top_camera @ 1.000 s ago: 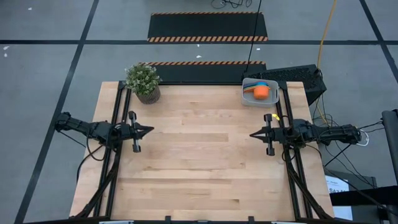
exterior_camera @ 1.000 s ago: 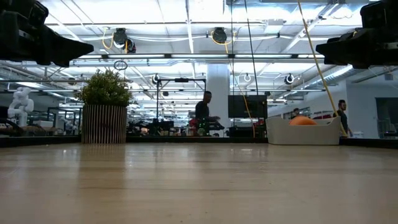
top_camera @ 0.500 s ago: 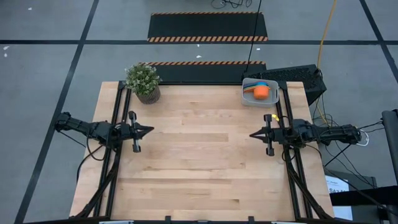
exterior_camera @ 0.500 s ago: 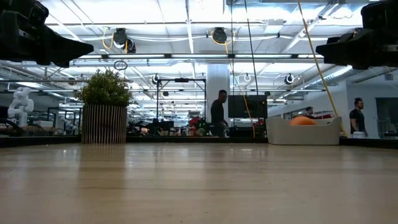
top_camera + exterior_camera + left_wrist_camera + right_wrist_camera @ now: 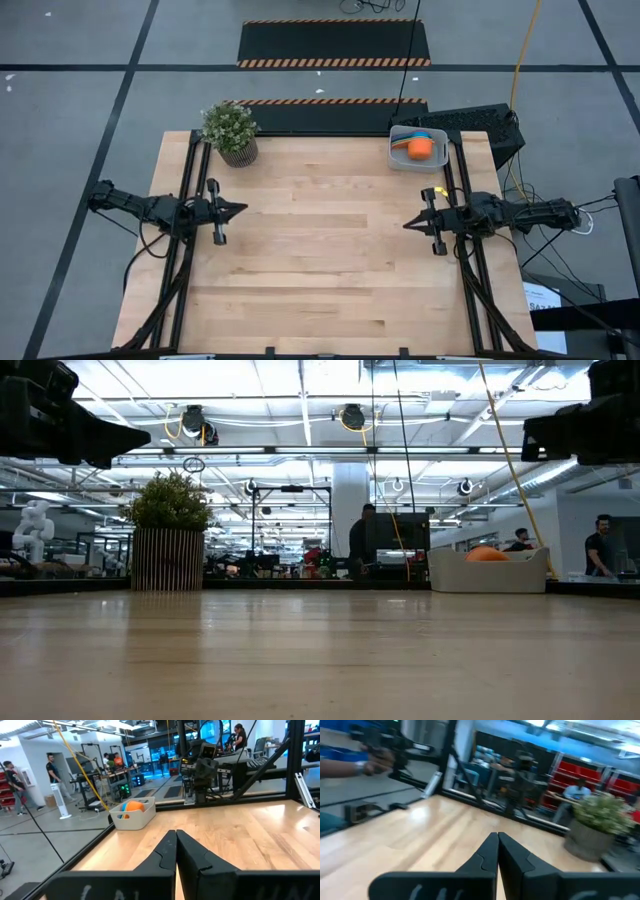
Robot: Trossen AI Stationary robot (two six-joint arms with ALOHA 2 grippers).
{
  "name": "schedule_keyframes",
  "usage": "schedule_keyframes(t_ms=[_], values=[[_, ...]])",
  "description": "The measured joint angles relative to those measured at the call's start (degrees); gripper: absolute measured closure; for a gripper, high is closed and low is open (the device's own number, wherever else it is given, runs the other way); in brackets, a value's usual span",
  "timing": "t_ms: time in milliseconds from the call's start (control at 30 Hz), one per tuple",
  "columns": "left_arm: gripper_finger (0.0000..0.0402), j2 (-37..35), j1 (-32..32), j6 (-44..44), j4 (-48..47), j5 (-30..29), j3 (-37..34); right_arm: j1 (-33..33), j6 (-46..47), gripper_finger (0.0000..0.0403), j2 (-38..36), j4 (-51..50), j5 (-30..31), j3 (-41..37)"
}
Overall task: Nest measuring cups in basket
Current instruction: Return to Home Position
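Cups in basket, near right claw

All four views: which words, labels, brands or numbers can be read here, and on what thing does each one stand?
No text can be read.
Basket, measuring cups, plant pot: no lettering visible.
White sheet right of the table, high view: marks too small to read.
Left gripper and right gripper, wrist views: faint marks on bodies, too blurred.

The counter is a rectangle of pale wooden planks. A potted plant stands upright at its far left corner, and the grey basket sits at its far right corner. Dark frames run along its left and right edges.
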Motion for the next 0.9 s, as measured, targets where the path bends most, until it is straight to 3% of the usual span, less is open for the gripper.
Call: schedule_keyframes(t_ms=[500, 800, 900], values=[[0.0395, 0.02, -0.13, -1.25, -0.01, 0.15, 0.0, 7.65, 2.54, 0.0403, 0.1, 1.43, -0.92, -0.33], [0.0396, 0.02, -0.13, -2.14, 0.0, 0.2, 0.0, 7.48, -0.24, 0.0403, 0.12, 1.38, 9.7, -0.41], [0.0395, 0.02, -0.13, -2.78, 0.0, 0.17, 0.0, 6.55, -0.25, 0.0403, 0.12, 1.43, 10.7, -0.41]])
